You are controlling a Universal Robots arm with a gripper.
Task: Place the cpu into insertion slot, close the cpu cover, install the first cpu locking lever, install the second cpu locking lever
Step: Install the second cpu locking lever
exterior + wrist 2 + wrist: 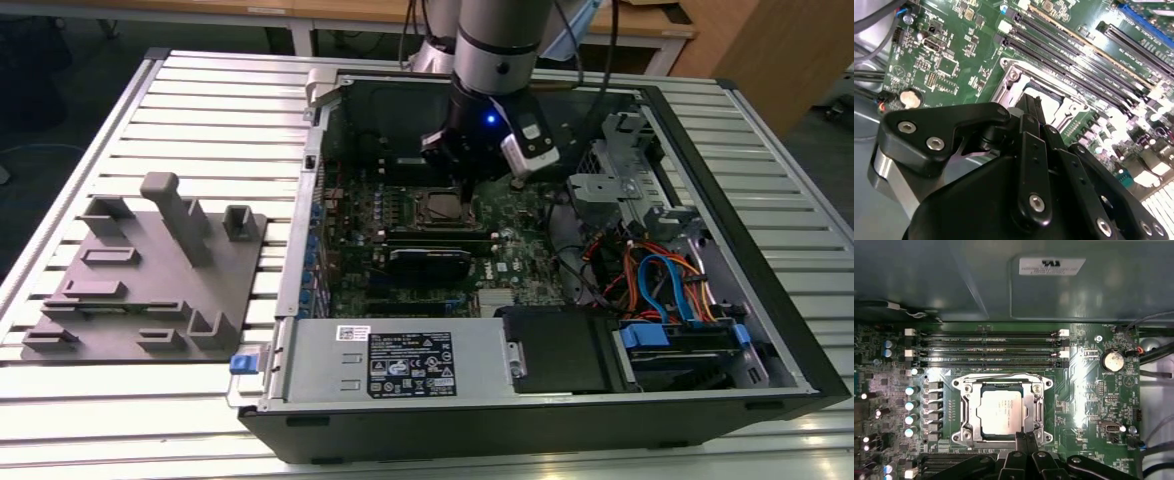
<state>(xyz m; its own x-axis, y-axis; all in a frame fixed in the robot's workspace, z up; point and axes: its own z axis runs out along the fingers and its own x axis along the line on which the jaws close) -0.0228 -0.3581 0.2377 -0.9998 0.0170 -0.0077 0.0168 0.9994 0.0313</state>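
First wrist view: pale silver cpu [1002, 411] sits framed by cpu cover [965, 412].

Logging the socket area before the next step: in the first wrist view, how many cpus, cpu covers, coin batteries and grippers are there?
cpu: 1
cpu cover: 1
coin battery: 1
gripper: 1
Total: 4

A grey cylindrical arm [501, 35] with a blue light carries a black pincer [1025, 440] whose linkages bear silver screws.
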